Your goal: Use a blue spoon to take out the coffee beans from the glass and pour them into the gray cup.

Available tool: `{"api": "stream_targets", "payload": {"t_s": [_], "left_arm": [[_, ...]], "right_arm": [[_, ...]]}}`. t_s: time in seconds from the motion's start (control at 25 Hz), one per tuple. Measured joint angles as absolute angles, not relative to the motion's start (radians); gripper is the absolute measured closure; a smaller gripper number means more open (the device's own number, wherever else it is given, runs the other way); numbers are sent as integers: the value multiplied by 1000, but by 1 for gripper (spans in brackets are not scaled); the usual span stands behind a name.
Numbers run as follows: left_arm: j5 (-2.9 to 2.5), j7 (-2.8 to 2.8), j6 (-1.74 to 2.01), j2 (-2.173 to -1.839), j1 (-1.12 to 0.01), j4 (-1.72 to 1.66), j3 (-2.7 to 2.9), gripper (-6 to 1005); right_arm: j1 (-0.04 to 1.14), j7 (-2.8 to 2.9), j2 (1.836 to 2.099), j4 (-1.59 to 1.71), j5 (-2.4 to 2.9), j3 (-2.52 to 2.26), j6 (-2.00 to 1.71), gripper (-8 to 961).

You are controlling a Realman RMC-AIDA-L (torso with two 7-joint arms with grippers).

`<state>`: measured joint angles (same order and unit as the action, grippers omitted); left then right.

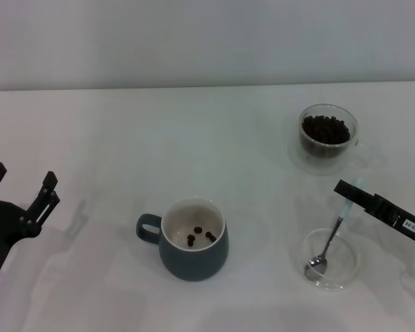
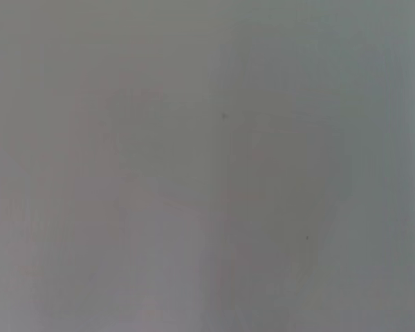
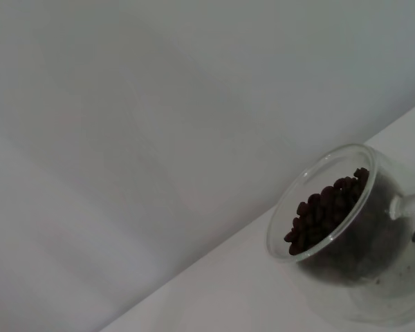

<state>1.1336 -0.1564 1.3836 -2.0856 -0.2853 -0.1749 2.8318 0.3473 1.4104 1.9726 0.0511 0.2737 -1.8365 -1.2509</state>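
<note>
The gray cup stands at the front centre with three coffee beans on its cream inside. The glass, heaped with coffee beans, stands at the back right; it also shows in the right wrist view. The blue spoon has its metal bowl resting in a flat clear dish, and its pale handle rises to my right gripper. That gripper is shut on the handle, just in front of the glass. My left gripper is open and empty at the far left.
The white table runs back to a pale wall. The dish lies at the front right, in front of the glass. The left wrist view shows only a blank pale surface.
</note>
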Motion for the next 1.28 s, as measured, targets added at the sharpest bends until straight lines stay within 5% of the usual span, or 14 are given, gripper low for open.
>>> {"api": "stream_targets", "payload": {"t_s": [0.76, 1.12, 1.28], "left_arm": [[1144, -156, 1384, -2085, -290, -175, 2830, 138], [1162, -157, 1384, -2085, -292, -174, 2830, 138], [1182, -162, 1383, -2085, -291, -175, 2830, 137]], "right_arm": [[361, 1412, 1964, 59, 266, -1828, -1206, 587], [347, 1195, 1953, 73, 262, -1581, -1278, 256], [330, 872, 1992, 103, 260, -1315, -1289, 147]]}}
